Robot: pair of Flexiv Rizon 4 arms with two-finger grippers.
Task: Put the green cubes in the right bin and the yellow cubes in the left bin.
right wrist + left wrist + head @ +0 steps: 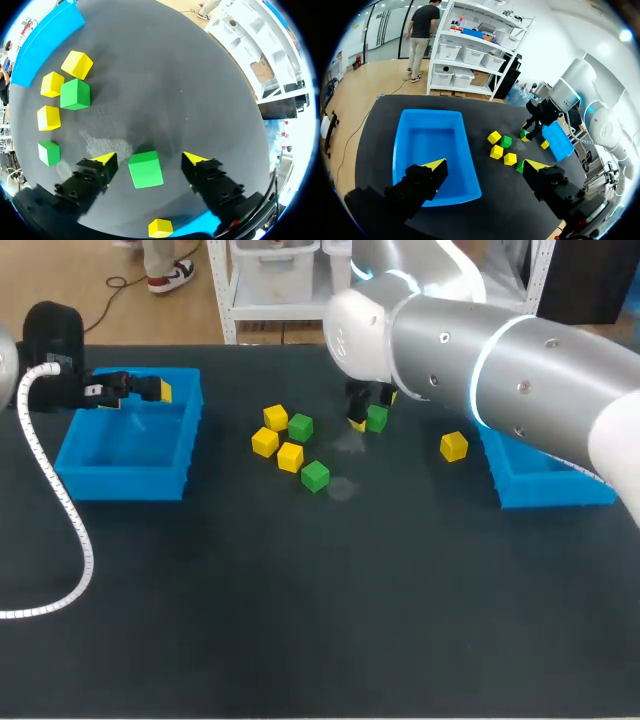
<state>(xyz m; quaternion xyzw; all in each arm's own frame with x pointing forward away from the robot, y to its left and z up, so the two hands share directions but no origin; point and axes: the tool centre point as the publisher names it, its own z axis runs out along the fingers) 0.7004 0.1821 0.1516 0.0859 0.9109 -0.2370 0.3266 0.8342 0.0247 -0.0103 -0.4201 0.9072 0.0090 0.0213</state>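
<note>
Our right gripper [148,159] is released, its fingers apart on either side of a smooth green cube [145,172] on the matte table [175,75]. Farther off, our left gripper [486,165] hangs released over the glossy rectangular left bin [400,150].

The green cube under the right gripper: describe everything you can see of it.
The green cube is a plain, evenly green block with a matte, solid look and crisp edges. It sits flat on the dark table, slightly turned, between the open yellow-tipped fingers of the right gripper. There is a gap on either side, so only the table touches it. It lies near the right bin, not in it.
</note>
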